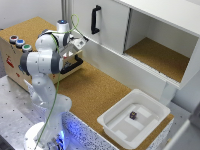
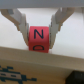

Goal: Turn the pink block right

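Pink block held in the jaws, hidden from the outside camera

In the exterior view the pink block cannot be seen; the arm (image 1: 47,55) blocks it. The wrist view shows the pink block (image 2: 39,38) clamped between the jaws of the gripper (image 2: 40,31), blurred dark letters on its face. The arm is bent over a wooden box (image 1: 15,60) with coloured buttons (image 1: 20,43). A white tray (image 1: 117,125) holding a small dark cube (image 1: 133,115) lies well apart on the table (image 1: 92,92)

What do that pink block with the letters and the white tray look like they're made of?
The pink block, sitting between the tool's fingers, looks like painted wood or plastic: flat matte pink with dark printed letters, though the blur leaves it open. The white tray looks like moulded plastic: smooth, slightly glossy walls, rounded corners and an undivided floor.
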